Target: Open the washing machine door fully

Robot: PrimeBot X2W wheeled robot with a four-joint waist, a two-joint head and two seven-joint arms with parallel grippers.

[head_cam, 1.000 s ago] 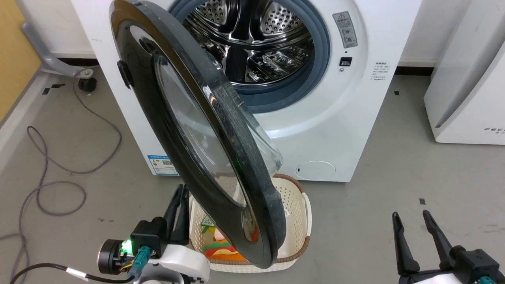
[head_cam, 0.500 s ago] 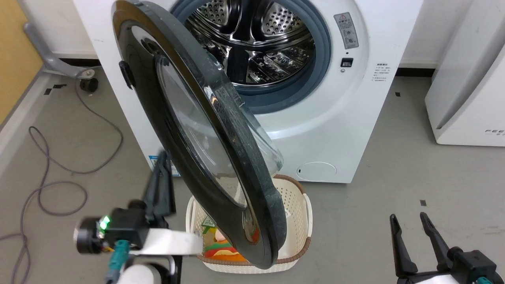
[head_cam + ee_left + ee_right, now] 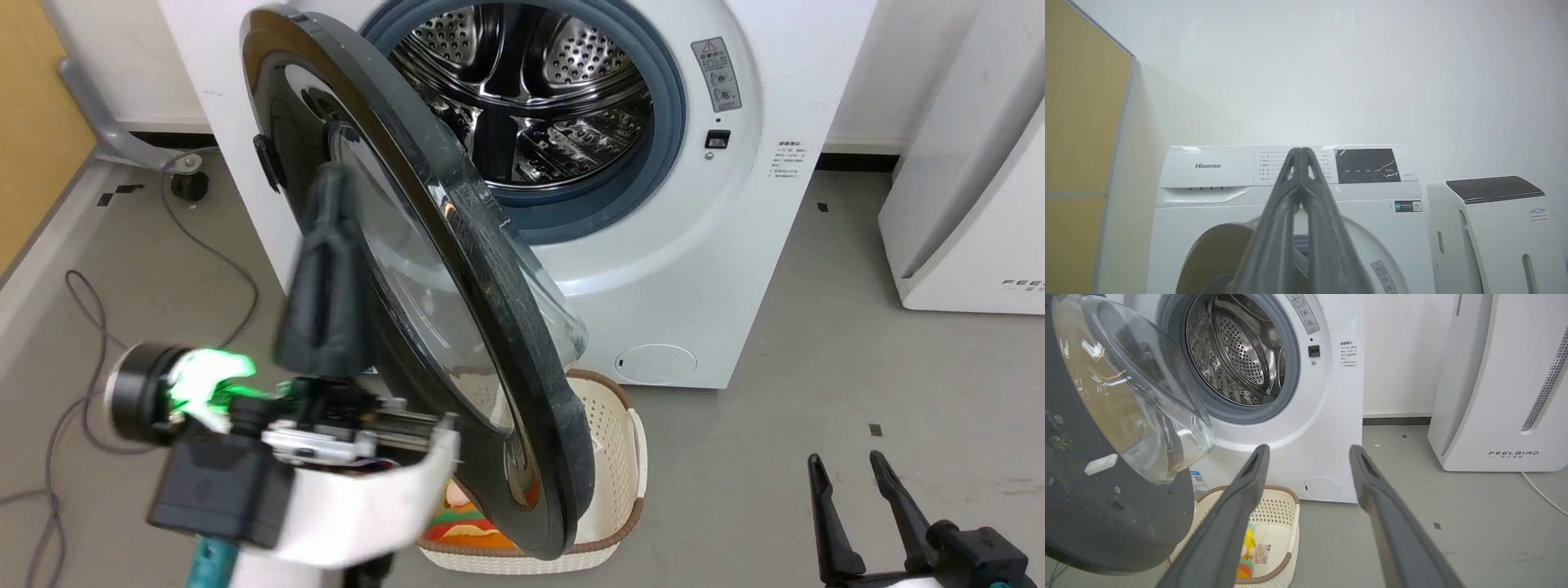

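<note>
The washing machine fills the head view from 11 to 2 o'clock. Its steel drum lies open to sight inside the grey gasket.

The washing machine door stands roughly half open, hinged at the machine's left side. It is seen nearly edge-on, with its long axis running from 11 o'clock down to 5 o'clock across the centre of the view. The glossy outer face points toward 8 o'clock. The clear glass bowl bulges the opposite way, toward 3 o'clock and the machine's front. The door's lower edge hangs above a cream basket on the floor at 6 o'clock.

A white appliance stands at 3 o'clock, well apart from the door.

The left gripper is raised at 9 o'clock from centre, blurred, its fingers pointing to 12 o'clock in front of the door's outer face. Whether it touches the door cannot be told. In the left wrist view its fingers are pressed together with nothing between them, aimed at the machine's control panel.

The right gripper sits low at 5 o'clock, clear of the floor and well apart from the door. Its fingers are spread and hold nothing. In the right wrist view they frame the machine's round cap.

A grey cable trails on the floor at 9 o'clock.
</note>
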